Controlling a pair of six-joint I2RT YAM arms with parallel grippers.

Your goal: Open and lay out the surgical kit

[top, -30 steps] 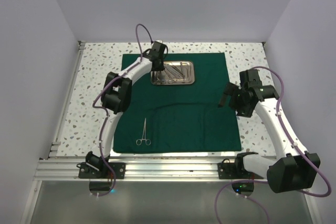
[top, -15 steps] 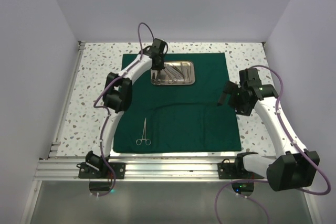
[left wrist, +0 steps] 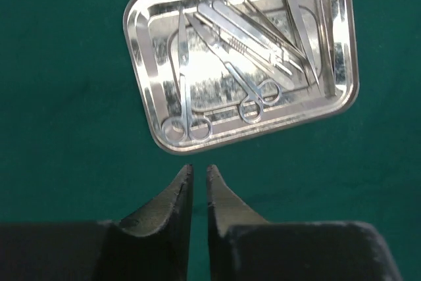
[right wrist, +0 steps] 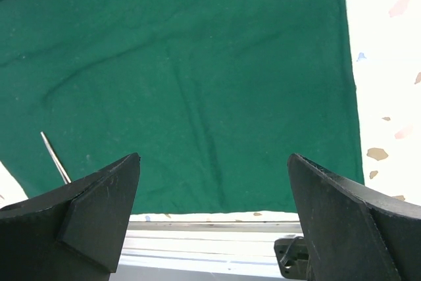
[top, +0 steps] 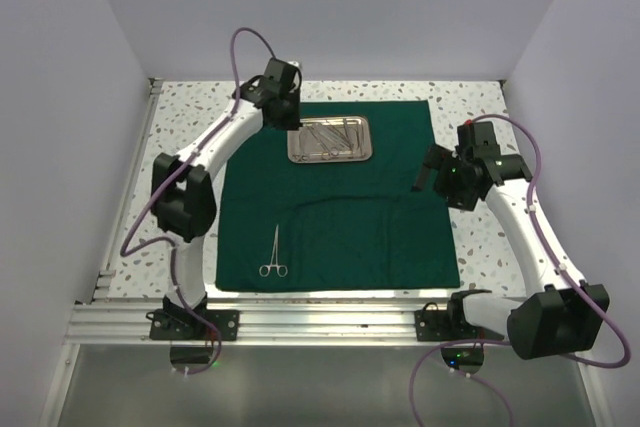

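Toward the far edge of the desk (top: 470, 97), midway along it, the steel tray (top: 330, 139) sits on the dark green drape (top: 380, 217). The drape is already opened out flat and covers most of the middle of the desk, with a few soft creases across it. One ring-handled instrument (top: 273, 253) lies alone on the cloth near the near left corner, rings toward the near edge.

The left tool (left wrist: 198, 169) hovers just outside the tray's left end, above bare drape. Its jaws are almost together, with only a thin slit between them, and they hold nothing. Through its camera the tray shows a long ring-handled pair (left wrist: 183, 64) along one side, a shorter ring-handled pair (left wrist: 253, 97) lying diagonally, a flat scalpel-style handle (left wrist: 240, 27) and tweezers (left wrist: 304, 24) by the opposite rim.

The right tool (right wrist: 212, 157) hangs over the right edge of the drape, well apart from the tray. Its jaws are spread wide and it carries nothing.

As I judge it, the unwrapping is finished and the laying out has barely begun: one instrument is out and at least four are left in the tray. The instruments overlap in the tray, so each will need a careful pinch at a free end before it goes in a row beside the first.
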